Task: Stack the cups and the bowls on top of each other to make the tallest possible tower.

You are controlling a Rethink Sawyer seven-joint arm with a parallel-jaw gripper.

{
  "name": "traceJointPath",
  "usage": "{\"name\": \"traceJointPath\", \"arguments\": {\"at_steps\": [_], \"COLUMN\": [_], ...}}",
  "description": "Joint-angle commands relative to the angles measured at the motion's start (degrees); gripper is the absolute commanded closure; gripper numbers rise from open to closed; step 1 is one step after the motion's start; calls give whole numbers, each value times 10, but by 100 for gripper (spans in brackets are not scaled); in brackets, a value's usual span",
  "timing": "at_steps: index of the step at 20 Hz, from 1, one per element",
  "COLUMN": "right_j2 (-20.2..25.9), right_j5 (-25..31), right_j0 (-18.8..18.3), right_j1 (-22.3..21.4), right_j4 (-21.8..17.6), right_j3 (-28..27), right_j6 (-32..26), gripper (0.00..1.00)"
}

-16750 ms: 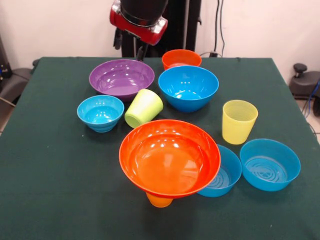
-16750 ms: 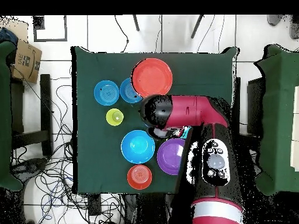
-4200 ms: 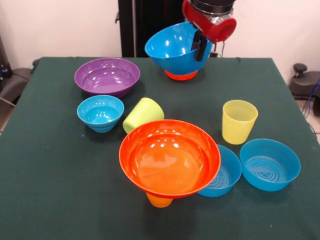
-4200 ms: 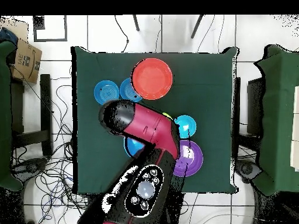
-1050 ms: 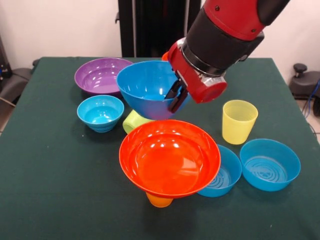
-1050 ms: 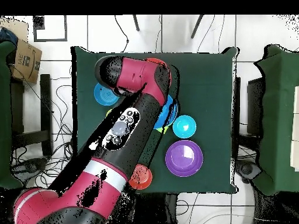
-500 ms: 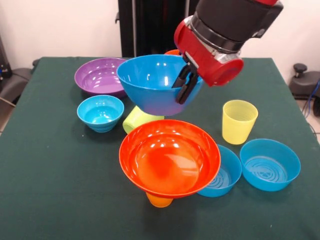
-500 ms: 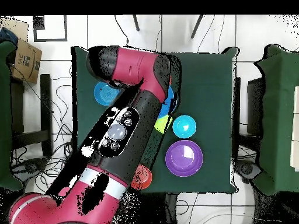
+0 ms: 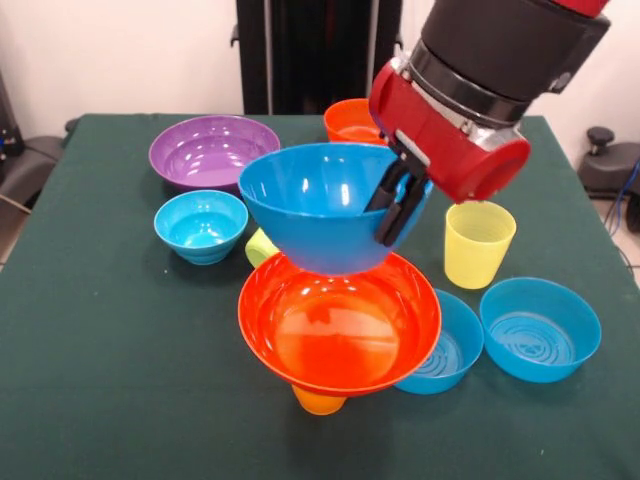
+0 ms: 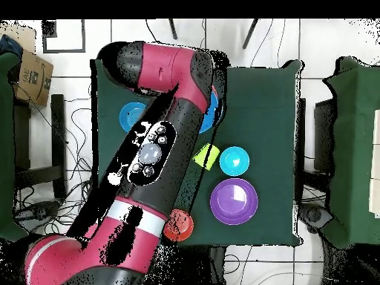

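Observation:
My gripper (image 9: 395,205) is shut on the right rim of the large blue bowl (image 9: 320,205). It holds the bowl level, low over the far part of the large orange bowl (image 9: 340,330). I cannot tell whether the two touch. The orange bowl rests on an upright orange cup (image 9: 318,402). The lime green cup (image 9: 260,247) lies on its side, mostly hidden behind the blue bowl. In the overhead view my arm (image 10: 159,141) covers the stack. Only a sliver of the blue bowl (image 10: 214,111) shows there, and the lime green cup (image 10: 205,155) lies beside the arm.
The pale yellow cup (image 9: 479,242) stands upright at the right. Two medium blue bowls (image 9: 540,328) (image 9: 458,345) sit beside the orange bowl. A purple bowl (image 9: 213,150), a small blue bowl (image 9: 201,225) and a small orange bowl (image 9: 352,118) lie further back on the green table (image 9: 110,350).
My gripper has carried the blue bowl nearer, from above the lime green cup to just over the large orange bowl. The small orange bowl behind still shows.

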Motion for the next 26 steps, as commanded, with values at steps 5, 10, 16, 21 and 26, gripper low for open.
{"name": "traceJointPath", "arguments": {"at_steps": [5, 10, 16, 21, 26], "right_j2": [76, 71, 66, 63, 59], "right_j5": [27, 61, 75, 75, 65], "right_j0": [-11, -11, -9, -12, -13], "right_j1": [54, 65, 82, 93, 99], "right_j4": [14, 23, 27, 30, 25], "right_j3": [-36, -49, -61, -72, -81], "right_j6": [71, 71, 65, 66, 55], "gripper": [100, 100, 100, 100, 100]}}
